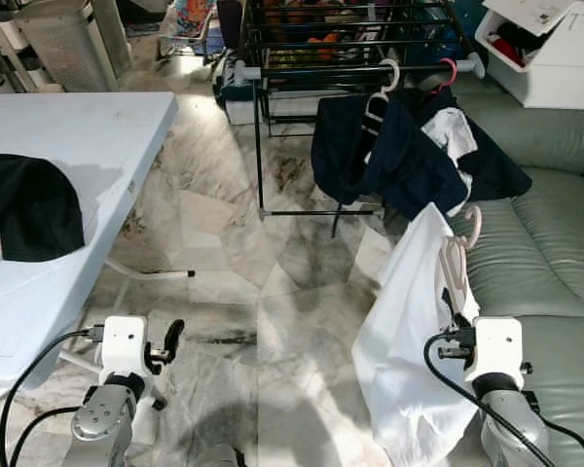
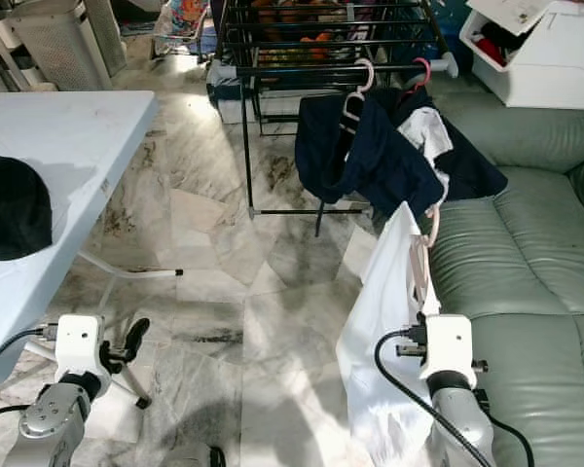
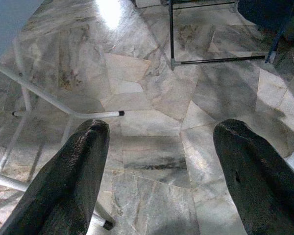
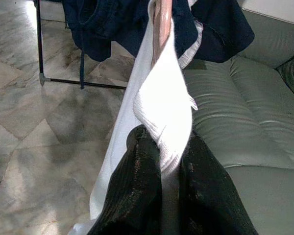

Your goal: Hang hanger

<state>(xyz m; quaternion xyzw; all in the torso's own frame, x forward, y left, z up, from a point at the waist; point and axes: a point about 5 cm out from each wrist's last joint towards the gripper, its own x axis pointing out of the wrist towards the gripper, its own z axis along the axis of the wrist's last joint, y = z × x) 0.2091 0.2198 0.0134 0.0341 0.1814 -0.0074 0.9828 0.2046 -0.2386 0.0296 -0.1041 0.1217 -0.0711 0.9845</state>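
- Floor (image 1: 273, 321): grey-veined marble tiles, sunlit patch at far end.
- Folding table (image 1: 97, 146): white, at left, white tube legs.
- Sofa (image 1: 545, 243): grey-green leather, at right.
- Drying rack (image 1: 302, 58): black metal frame, behind.

Hanger (image 1: 455, 261) mostly under white garment (image 1: 409, 331)

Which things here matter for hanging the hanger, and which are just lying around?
Job: right tool, shut on the white shirt and its hanger; rack.
Lying about: left tool, open; black cloth; table; sofa.
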